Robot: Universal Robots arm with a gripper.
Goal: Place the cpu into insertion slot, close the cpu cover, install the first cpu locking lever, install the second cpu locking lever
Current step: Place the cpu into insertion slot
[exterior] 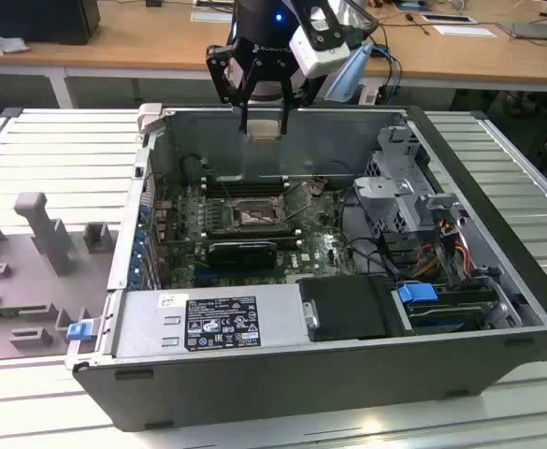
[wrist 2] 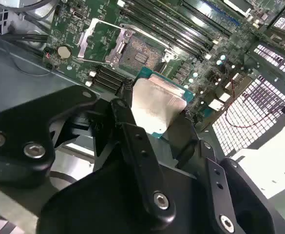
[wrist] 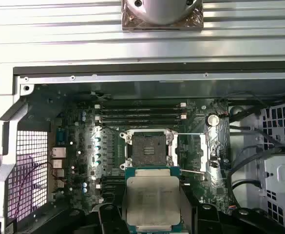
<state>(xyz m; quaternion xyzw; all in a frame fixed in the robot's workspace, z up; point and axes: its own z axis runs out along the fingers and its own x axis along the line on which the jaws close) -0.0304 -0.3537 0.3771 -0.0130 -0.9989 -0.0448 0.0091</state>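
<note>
My gripper (exterior: 264,123) is shut on the cpu (exterior: 264,130), a pale silvery square plate, and holds it above the inside of the open computer case. In both wrist views the cpu (wrist: 153,197) (wrist 2: 157,102) sits flat between the black fingers (wrist: 108,217), apart from the board. The insertion slot (wrist: 148,150) (wrist 2: 140,52) (exterior: 251,217) lies bare on the green board, a square socket with a dull golden-brown centre. Beside the slot the silvery cpu cover (wrist: 203,152) (wrist 2: 85,41) is flipped open. Two thin metal levers (wrist: 192,133) stand free next to it.
Long black memory slots (wrist: 142,113) run along the far side of the socket. A power supply (exterior: 212,323) fills the case front, and a drive cage with cables (exterior: 413,201) is at the exterior view's right. A grey fixture (exterior: 39,238) lies outside, left.
</note>
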